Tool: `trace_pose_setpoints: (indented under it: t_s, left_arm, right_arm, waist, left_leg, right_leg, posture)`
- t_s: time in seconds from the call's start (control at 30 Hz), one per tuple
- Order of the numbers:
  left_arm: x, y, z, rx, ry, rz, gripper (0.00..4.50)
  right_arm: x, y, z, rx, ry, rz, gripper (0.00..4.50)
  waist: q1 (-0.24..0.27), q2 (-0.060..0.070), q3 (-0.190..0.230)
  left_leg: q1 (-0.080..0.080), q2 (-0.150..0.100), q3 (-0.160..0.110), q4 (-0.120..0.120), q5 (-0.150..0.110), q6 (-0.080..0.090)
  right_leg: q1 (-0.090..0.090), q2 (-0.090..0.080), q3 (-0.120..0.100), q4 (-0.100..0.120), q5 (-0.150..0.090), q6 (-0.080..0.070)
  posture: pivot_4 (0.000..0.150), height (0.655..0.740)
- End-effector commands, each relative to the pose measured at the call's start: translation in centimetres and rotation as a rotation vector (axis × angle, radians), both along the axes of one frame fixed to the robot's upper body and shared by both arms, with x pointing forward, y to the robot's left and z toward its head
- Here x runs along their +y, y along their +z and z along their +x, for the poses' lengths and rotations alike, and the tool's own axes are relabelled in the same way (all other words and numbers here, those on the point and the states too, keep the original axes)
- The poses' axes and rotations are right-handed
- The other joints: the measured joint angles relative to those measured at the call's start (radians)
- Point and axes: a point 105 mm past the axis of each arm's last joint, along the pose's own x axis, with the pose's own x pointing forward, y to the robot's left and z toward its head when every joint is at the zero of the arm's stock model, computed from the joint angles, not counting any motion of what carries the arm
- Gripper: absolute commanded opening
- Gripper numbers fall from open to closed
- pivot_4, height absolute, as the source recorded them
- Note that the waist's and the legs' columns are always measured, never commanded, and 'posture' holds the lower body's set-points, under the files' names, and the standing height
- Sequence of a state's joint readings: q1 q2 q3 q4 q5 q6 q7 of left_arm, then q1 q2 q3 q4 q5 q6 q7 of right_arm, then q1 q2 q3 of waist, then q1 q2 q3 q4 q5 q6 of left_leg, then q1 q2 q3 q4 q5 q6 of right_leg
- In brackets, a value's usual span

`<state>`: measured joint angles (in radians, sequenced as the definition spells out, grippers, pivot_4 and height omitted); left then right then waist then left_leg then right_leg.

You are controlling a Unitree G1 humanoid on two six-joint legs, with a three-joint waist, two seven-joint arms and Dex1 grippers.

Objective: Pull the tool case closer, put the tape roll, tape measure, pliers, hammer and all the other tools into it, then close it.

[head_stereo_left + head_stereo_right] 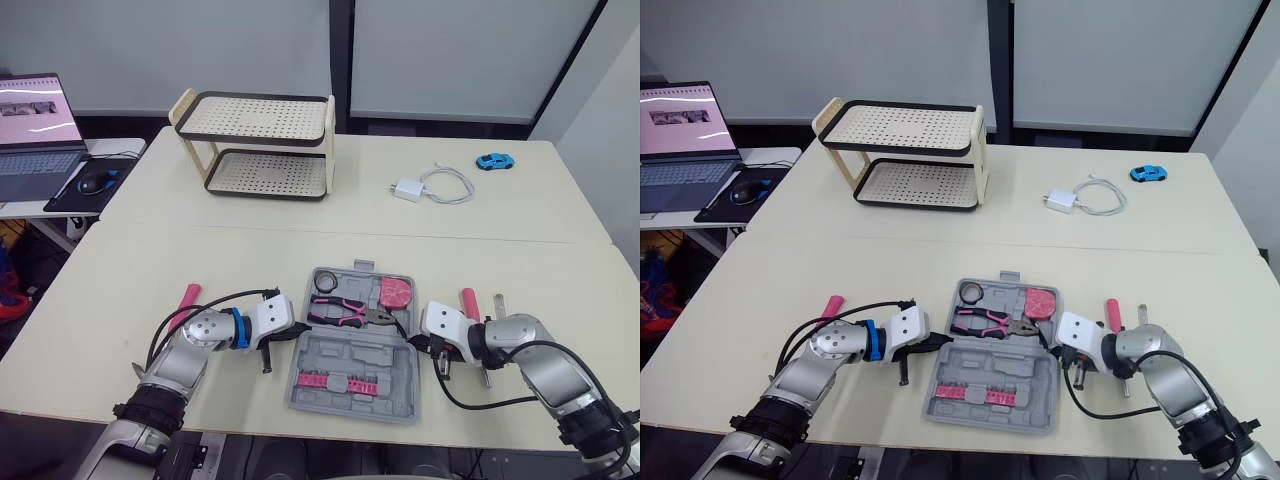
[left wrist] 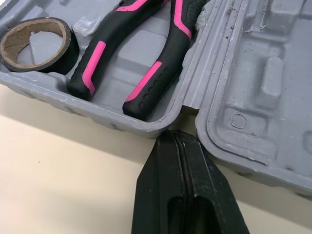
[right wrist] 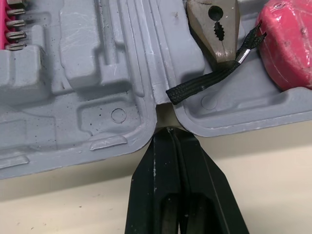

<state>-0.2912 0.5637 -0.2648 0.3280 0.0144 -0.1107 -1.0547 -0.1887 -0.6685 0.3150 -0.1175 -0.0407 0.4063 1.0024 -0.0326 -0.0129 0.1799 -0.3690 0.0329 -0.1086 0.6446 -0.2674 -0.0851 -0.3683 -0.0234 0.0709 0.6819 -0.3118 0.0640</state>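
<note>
The grey tool case (image 1: 350,378) lies open near the table's front edge. Its far half holds the black tape roll (image 1: 325,283), the pink-and-black pliers (image 1: 345,314) and a pink tape measure (image 1: 396,292). A pink bit rack (image 1: 335,381) sits in the near half. My left gripper (image 2: 170,139) is shut, its tips at the hinge notch on the case's left side. My right gripper (image 3: 168,132) is shut too, with its tips at the hinge notch on the right side. Nothing is between either pair of fingers.
A pink-handled tool (image 1: 186,298) lies left of my left arm. Another pink handle (image 1: 469,302) and a metal shaft (image 1: 499,300) lie by my right arm. Farther back stand a two-tier rack (image 1: 262,145), a charger with cable (image 1: 430,186) and a blue toy car (image 1: 494,161). A laptop (image 1: 35,130) sits far left.
</note>
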Motion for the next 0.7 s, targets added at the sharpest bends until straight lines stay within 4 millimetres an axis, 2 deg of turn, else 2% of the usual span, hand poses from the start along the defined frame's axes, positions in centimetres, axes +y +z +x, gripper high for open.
trace_pose_setpoints:
  t_s: [0.03, 0.47, 0.7]
  left_arm:
    - [-0.7, -1.3, -0.5, 0.034, -0.016, 0.026, 0.00]
    - [-0.5, -1.4, -0.7, 0.042, -0.018, 0.033, 0.00]
    - [1.0, -0.9, -0.9, 0.057, 0.000, 0.045, 0.00]
  right_arm:
    - [1.9, 1.2, 0.2, -0.046, 0.063, 0.052, 0.04]
    - [1.9, 1.1, 0.4, -0.051, 0.063, 0.040, 0.04]
    - [0.6, 1.6, 0.7, -0.038, 0.017, 0.016, 0.04]
  waist:
    - [0.000, 0.000, 0.000]
    - [0.000, 0.000, 0.000]
    - [-0.003, 0.000, 0.000]
  left_leg:
    - [0.000, 0.000, 0.000, 0.000, 0.000, 0.000]
    - [0.000, 0.000, 0.000, 0.000, 0.000, 0.000]
    - [0.000, 0.000, 0.000, 0.000, 0.000, 0.000]
  right_leg:
    - [0.000, 0.000, 0.000, 0.000, 0.000, 0.000]
    - [0.000, 0.000, 0.000, 0.000, 0.000, 0.000]
    - [0.000, 0.000, 0.000, 0.000, 0.000, 0.000]
  posture:
    - [0.150, 0.7350]
    - [0.150, 0.7350]
    - [0.150, 0.7350]
